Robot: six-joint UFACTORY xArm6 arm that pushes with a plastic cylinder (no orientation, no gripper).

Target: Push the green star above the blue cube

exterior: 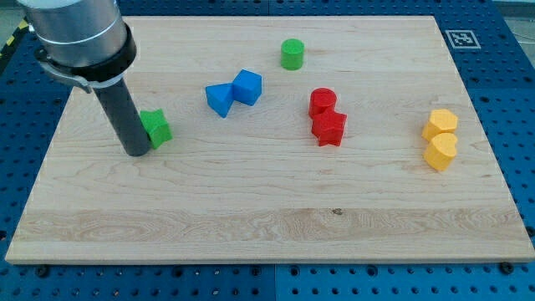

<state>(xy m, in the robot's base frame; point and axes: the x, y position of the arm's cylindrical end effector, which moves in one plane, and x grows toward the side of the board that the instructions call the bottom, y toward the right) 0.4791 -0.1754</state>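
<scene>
A pale wooden board [267,209] with visible grain fills most of the view, lying on a blue perforated table [518,100] whose holes show along the view's right, left and bottom edges. A black-and-white marker tag [462,38] sits just off the board's top right corner. A small dark knot [338,211] marks the wood below centre.

The arm [79,33] enters from the view's top left, a grey cylinder that narrows to a dark rod. My tip [136,152] rests on the board at the left, pressed against the left side of the green star [156,127]; the rod hides part of the star. There is no claw on this rig, so nothing to call apart or together.

The green star lies left of and slightly lower than the blue cube [247,86], well apart from it. The cube touches a second blue block [220,99] on its lower left; that block's shape is hard to tell. A green cylinder [292,53] stands near the top, right of the cube. Right of centre, a red cylinder [323,102] touches a red star [329,128] just below it. Far right, two yellow blocks sit together: an upper yellow block [440,124] and a lower yellow block [440,152], touching.
</scene>
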